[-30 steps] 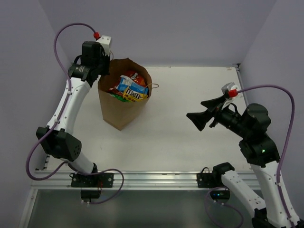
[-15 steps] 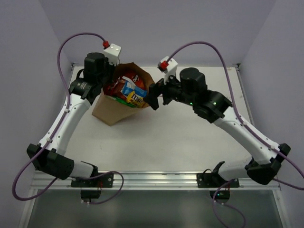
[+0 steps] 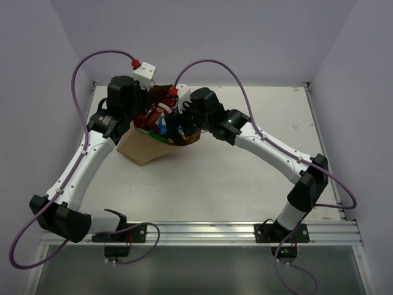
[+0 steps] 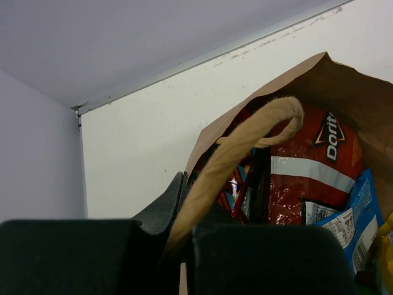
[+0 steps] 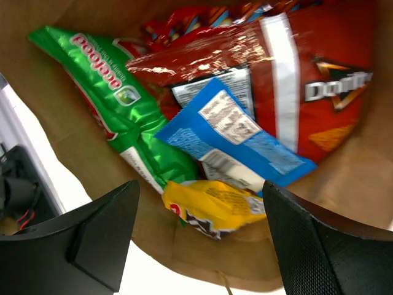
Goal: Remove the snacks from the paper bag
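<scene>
Paper bag [image 3: 140, 149] is seen tipped at an angle on the table [image 3: 245, 184], with its mouth turned toward the right arm.

Left gripper [image 4: 184, 224] is clenched on the bag's twisted loop handle [image 4: 245, 138]. The handle is pinched between the two black fingers and arches up from them across the bag's mouth. The bag's rim is held up from that side.

Right gripper [image 5: 196, 236] is positioned at the bag's mouth, jaws spread wide, nothing grasped. One finger is seen just inside each side of the opening.

Snacks are all inside the bag; none is seen on the table outside it:
- Orange-red Doritos bag [image 5: 319, 92] is pressed against one inner wall of the bag, with its silver stripe visible.
- Green packet [image 5: 123, 104] is laid along the opposite inner wall.
- Blue packet [image 5: 239, 135] is laid on top, between the green packet and the Doritos bag, overlapping both.
- Yellow packet [image 5: 215, 206] is nearest the bag's mouth, partly tucked under the blue one and bracketed by the right gripper's open fingers. Contact between the fingers and this packet cannot be told.
- Crinkled red packet [image 5: 184, 24] is deeper in the bag, behind the others and only partly visible.
</scene>
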`<act>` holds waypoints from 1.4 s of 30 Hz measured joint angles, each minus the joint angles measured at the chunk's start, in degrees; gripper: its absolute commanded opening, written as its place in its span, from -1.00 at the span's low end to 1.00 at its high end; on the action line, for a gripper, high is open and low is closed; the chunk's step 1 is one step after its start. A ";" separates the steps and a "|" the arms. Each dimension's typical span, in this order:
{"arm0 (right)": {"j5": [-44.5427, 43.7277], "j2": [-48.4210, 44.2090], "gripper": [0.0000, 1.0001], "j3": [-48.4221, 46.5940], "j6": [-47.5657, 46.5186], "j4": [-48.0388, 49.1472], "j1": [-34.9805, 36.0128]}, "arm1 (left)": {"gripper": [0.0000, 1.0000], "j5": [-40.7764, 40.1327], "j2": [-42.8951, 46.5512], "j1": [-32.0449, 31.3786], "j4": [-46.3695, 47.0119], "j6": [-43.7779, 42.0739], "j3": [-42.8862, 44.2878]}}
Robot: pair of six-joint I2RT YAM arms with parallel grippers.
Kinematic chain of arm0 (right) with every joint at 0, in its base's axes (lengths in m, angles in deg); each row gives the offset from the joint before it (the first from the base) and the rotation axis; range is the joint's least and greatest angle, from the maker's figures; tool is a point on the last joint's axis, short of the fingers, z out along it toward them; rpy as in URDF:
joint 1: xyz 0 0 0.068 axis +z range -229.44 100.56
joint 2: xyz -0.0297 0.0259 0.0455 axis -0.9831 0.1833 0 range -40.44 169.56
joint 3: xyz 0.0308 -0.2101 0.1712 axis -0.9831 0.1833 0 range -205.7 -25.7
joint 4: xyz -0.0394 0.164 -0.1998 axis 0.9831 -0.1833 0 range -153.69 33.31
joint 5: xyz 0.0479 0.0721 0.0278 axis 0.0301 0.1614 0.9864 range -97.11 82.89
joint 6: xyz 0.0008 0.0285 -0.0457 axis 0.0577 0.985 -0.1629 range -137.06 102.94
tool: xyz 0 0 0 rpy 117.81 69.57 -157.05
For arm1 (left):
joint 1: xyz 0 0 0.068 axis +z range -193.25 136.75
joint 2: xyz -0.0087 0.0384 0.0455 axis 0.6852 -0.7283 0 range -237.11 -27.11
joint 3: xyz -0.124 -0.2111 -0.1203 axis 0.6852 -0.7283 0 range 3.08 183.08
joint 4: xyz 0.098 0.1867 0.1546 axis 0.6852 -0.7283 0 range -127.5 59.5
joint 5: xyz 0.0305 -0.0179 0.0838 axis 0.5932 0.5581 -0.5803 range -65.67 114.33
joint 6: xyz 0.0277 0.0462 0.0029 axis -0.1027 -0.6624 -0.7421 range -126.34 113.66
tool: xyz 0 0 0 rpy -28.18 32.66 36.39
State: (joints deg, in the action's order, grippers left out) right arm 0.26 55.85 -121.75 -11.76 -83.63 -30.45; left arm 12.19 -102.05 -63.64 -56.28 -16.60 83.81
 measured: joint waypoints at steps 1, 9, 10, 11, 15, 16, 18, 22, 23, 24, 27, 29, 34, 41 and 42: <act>0.66 0.66 0.69 0.02 0.00 0.00 0.02 | -1.00 -0.02 0.00 0.00 0.02 0.04 0.00; 5.27 1.73 0.60 3.96 0.00 0.98 0.02 | -1.00 -0.07 0.07 0.00 0.17 0.13 -0.24; 5.68 1.73 0.52 4.46 -0.02 1.18 0.00 | -1.00 -0.07 0.17 -0.02 0.37 0.13 -0.39; 5.86 1.77 0.42 4.79 -0.07 1.29 0.00 | -1.00 -0.04 0.28 -0.02 0.52 0.13 -0.55; 6.19 2.01 -0.47 5.68 -0.39 1.38 -0.22 | -1.00 -0.04 0.50 -0.02 0.90 0.15 -0.90; 6.21 2.01 -0.58 5.75 -0.52 1.31 -0.22 | -1.00 -0.04 0.50 -0.02 0.94 0.15 -0.94; 6.27 2.01 -0.78 5.75 -0.61 1.38 -0.26 | -1.00 -0.04 0.52 -0.02 1.01 0.15 -1.03; 5.64 1.92 -1.00 4.11 -1.44 0.37 -0.26 | -1.00 -0.02 1.18 -0.02 2.27 0.17 -2.34; 5.55 1.81 -1.00 3.63 -1.66 0.35 -0.26 | -1.00 -0.02 1.38 -0.02 2.54 0.17 -2.75; 5.01 1.51 -1.00 2.73 -1.84 0.26 -0.28 | -1.00 0.00 1.57 -0.02 2.69 0.17 -3.13; 2.14 -1.40 -1.00 1.01 -2.40 0.22 -0.52 | -1.00 0.15 1.90 -0.02 3.23 0.20 -3.96; 0.11 -4.76 -1.00 0.92 -2.64 0.33 -1.29 | -1.00 0.24 2.08 -0.02 3.69 0.20 -4.28; -3.80 -16.85 -1.00 4.90 -1.77 3.61 -8.83 | -1.00 0.63 2.43 -0.02 3.91 0.20 -4.76; -8.94 -22.21 -1.00 18.12 -0.66 11.58 -23.65 | -1.00 1.55 3.08 -0.02 4.48 0.28 -5.88; -9.49 -20.31 -1.00 18.91 -0.39 12.28 -25.18 | -1.00 1.68 3.21 -0.02 4.59 0.35 -6.10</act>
State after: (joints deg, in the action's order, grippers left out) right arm -9.22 35.55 -102.84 -12.15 -71.34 -55.63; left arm 13.87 -98.83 -63.66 -51.69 -16.25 77.71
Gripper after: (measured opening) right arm 0.157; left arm 0.017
